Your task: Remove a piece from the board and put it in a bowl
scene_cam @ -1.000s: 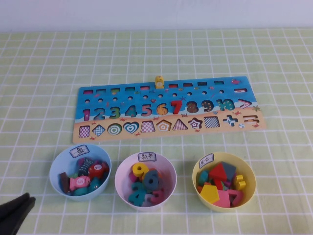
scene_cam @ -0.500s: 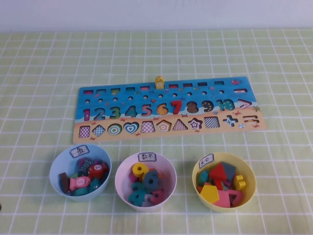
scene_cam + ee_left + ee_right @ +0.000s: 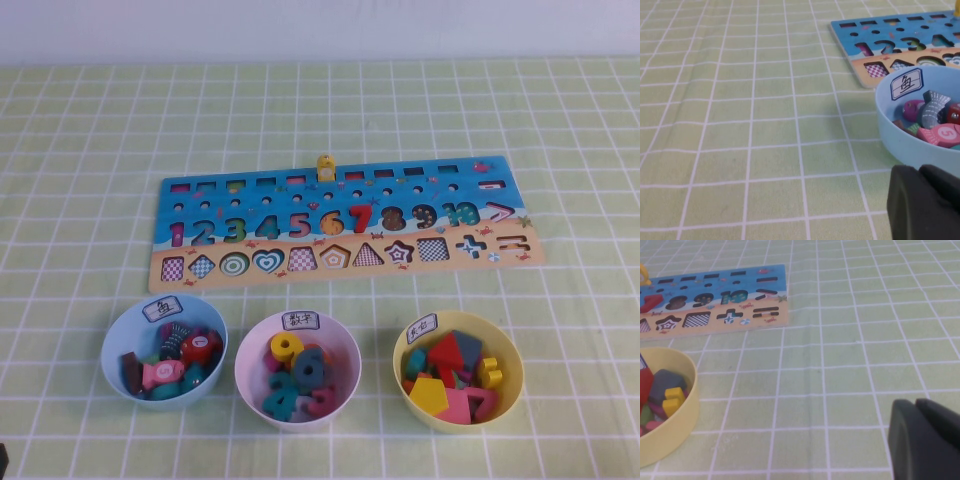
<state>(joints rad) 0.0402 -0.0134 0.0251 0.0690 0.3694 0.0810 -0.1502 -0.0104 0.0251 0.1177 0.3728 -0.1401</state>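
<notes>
**Both arms parked low, the 6 lies in the bowl**

I've got the left gripper (image 3: 927,200) down at the near left of the table, just beside the blue bowl (image 3: 900,135), its dark fingers pressed together with nothing between them. From the high camera only a dark sliver of it shows at the bottom left corner. The right gripper (image 3: 925,437) sits low over bare cloth (image 3: 90,130) at the near right, near the yellow bowl (image 3: 682,405), well apart from the board (image 3: 715,320); its two fingers meet edge to edge and hold nothing.

Moving outward: three bowls stand in a row in front of the board. The middle one, the white bowl (image 3: 343,345) with the lilac inside and a label on its far rim, holds the slate-blue 6 (image 3: 308,367), resting on other numerals beside a yellow numeral (image 3: 286,347). The board (image 3: 250,190) lies flat beyond the bowls, the red 7 (image 3: 361,218) in its number row, a small yellow piece (image 3: 325,166) at its far edge.
</notes>
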